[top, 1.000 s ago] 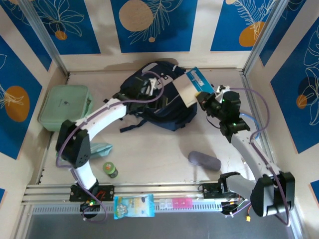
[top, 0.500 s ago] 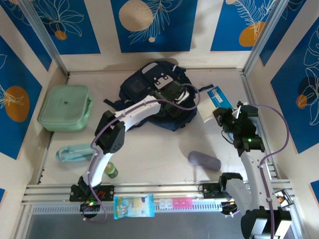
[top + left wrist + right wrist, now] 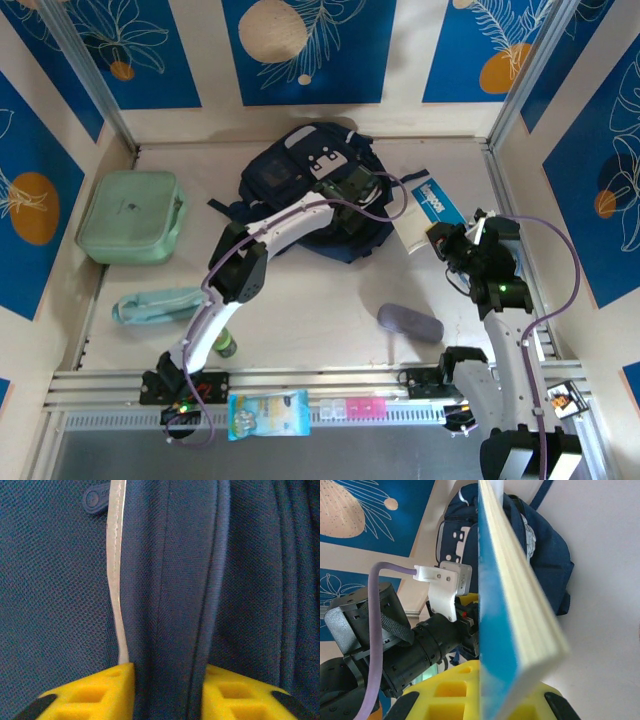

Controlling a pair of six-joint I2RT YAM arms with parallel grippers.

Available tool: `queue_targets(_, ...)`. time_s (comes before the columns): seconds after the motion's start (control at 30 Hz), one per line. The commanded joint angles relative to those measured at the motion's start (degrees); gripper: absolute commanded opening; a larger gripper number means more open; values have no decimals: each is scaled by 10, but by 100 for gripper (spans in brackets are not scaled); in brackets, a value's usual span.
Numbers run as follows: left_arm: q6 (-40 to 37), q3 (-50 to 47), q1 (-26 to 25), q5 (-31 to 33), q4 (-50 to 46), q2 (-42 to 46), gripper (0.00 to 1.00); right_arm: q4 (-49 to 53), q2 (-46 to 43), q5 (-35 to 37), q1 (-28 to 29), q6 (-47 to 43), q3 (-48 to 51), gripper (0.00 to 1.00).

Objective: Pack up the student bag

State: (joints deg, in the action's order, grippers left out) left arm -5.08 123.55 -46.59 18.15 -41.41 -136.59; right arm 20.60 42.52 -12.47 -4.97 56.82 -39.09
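Student bag (image 3: 285,175) fold pinched by left gripper (image 3: 167,672) (2 yellow fingers (image 3: 95,697)); right gripper (image 3: 495,685) clamps blue book (image 3: 495,605) beside bag.

The student bag (image 3: 290,175) lies between zip case (image 3: 130,215) left and book (image 3: 425,205) right.

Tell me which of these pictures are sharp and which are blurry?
Top view: evenly lit and sharp, with a soft shadow behind the backpack. Left wrist view: pressed so close that the backpack's weave shows crisply. Right wrist view: the near corner of the book is blurred; the backpack farther off looks clearer.
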Motion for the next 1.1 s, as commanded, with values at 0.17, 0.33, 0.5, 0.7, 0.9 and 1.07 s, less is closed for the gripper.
queue_targets(0.17,6,11,4,18,-27,27,0,29,-29,23,-5,-16,5,0)
queue_targets(0.33,25,3,5,7,-17,95,0,56,-43,41,-12,-34,0,0)
queue_targets(0.5,37,-56,4,8,39,182,0,56,-56,37,-14,-45,1,0)
queue_targets(0.7,42,-125,4,13,122,266,0,-25,-24,-80,-6,-42,19,0)
queue_targets(0.9,52,-140,4,1,159,299,0,-109,21,-95,62,1,44,0)
queue_targets(1.07,66,-140,4,-9,161,308,0,-183,82,-55,141,33,49,0)
